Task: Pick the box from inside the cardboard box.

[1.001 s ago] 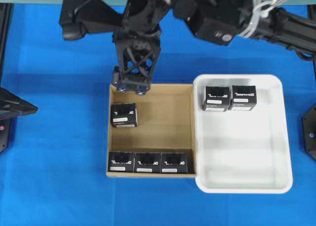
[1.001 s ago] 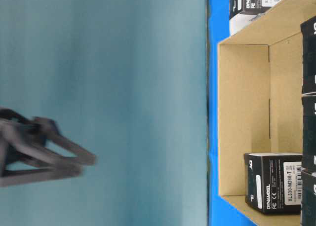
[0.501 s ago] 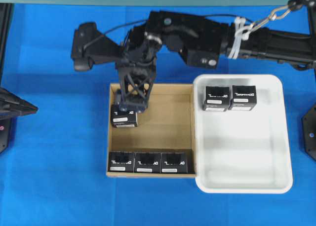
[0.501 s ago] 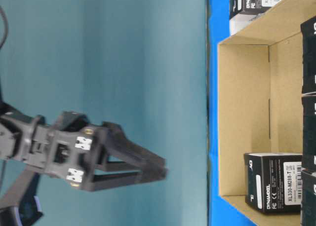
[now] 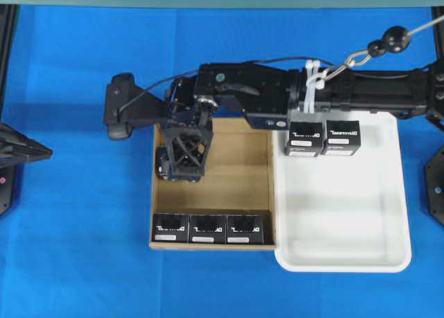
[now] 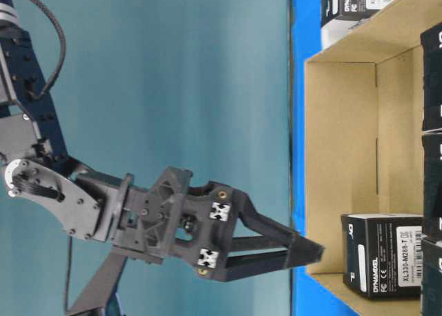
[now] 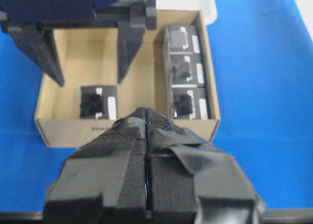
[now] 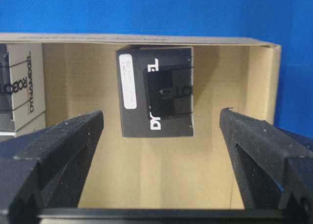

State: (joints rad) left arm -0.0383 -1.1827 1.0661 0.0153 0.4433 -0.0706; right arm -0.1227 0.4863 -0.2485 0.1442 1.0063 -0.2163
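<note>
Closest to my right wrist camera, the right gripper [image 8: 159,150] has its jaws spread as wide as they go, one pad low on each side of the view, and nothing is between them yet. Just beyond, the box [image 8: 156,92] sits alone on the floor of the cardboard box [image 8: 254,111], near the far wall and apart from its neighbours, with bare cardboard on both flanks. I judge it a light, stiff retail carton with smooth printed faces, so it could slip under a weak pinch and dent under a hard one. I would close on the two side faces, about mid-height, squarely, keeping the pads off the white label strip. From overhead, the same gripper [image 5: 184,155] hangs over that box at the carton's left wall, with three more black boxes [image 5: 207,228] lined along the near wall. Farther off, the left gripper [image 7: 146,136] waits with its jaws pressed together, holding nothing, outside the carton.
</note>
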